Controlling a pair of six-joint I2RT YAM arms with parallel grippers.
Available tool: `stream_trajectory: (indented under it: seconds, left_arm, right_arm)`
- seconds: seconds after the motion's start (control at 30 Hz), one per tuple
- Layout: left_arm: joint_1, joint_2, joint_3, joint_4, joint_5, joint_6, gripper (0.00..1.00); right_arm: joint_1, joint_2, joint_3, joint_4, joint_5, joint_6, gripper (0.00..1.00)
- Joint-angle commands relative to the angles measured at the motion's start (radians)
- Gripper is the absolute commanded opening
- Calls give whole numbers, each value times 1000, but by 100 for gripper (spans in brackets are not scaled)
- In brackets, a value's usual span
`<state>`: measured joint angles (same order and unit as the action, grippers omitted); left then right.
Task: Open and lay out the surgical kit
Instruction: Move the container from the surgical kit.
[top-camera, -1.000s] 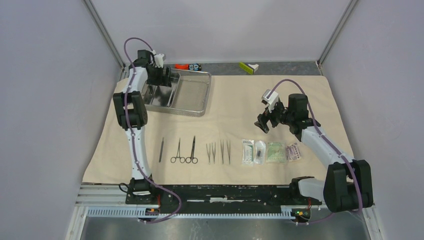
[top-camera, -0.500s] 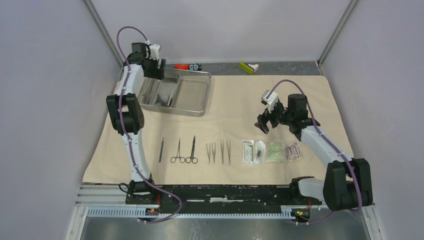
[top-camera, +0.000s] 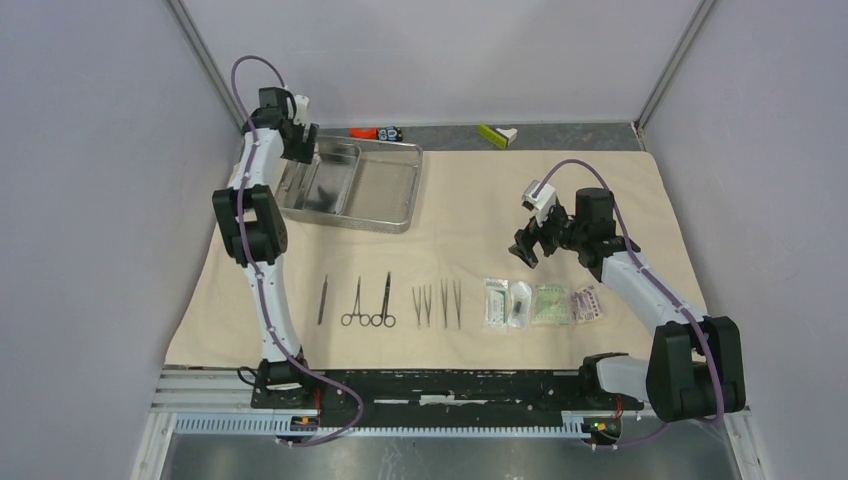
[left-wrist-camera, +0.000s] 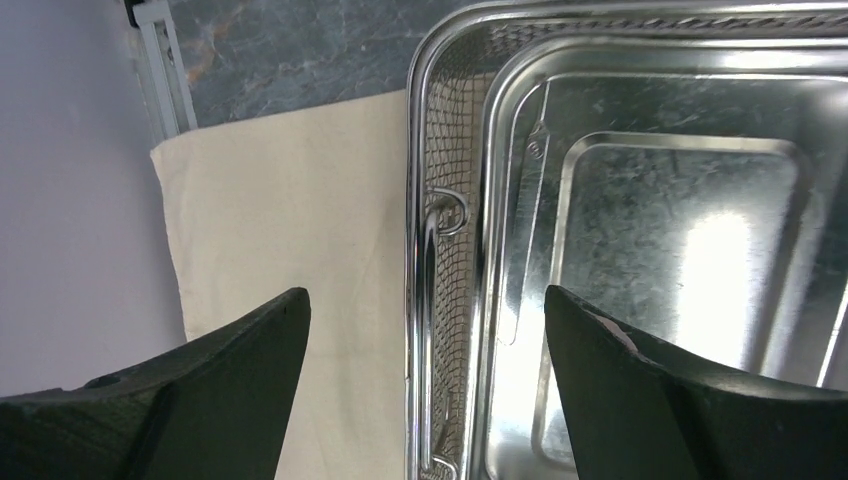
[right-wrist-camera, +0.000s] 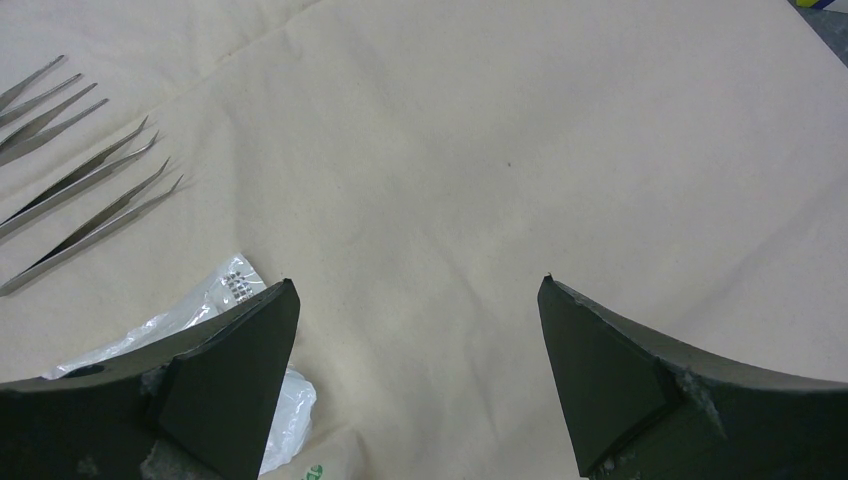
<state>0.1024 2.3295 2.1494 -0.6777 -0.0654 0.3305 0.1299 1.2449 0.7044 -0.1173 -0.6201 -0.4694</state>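
Steel tray (top-camera: 385, 188) — edge seemingly right below the wide-open left claw (left-wrist-camera: 425, 300); right claw (right-wrist-camera: 418, 285) likewise agape, near packets (top-camera: 545, 303).

Plain beige cloth wrap (top-camera: 480, 220); silvery steel tray (top-camera: 385, 190) at eleven o'clock, mesh-patterned walls; counter (left-wrist-camera: 290, 50) looks grey, perhaps marbled.

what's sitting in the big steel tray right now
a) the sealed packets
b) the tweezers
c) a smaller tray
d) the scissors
c: the steel tray holds the smaller tray, which has a slim metal instrument in it, while the scissors, tweezers and packets lie in a row on the cloth.
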Motion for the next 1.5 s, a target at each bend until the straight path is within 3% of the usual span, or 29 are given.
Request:
stream_trajectory:
  seconds: [0.0,0.13,0.27,0.47,0.7,1.23,1.47]
  left_arm:
    - [18,25,27,-40,-10,2,92]
    - [20,22,-16,-43,17,6,84]
    - [22,-4,-65,-51,50,4,63]
    - [22,-77,-179,-49,94,-11,41]
    - [20,-188,-361,-19,148,-33,28]
    - [-9,-318,-532,-2,197,-28,18]
    - [-9,-351,-565,-1,204,-94,32]
  right_arm:
    - [-3,1,29,11,-9,-8,97]
    - [-4,3,30,11,-10,-6,97]
    - [-3,2,29,9,-11,-7,97]
    - [-4,6,30,10,-13,-8,97]
    - [-3,4,30,8,-13,-9,97]
    - [-3,9,29,8,-21,-6,97]
    - [-3,13,32,7,-23,-8,97]
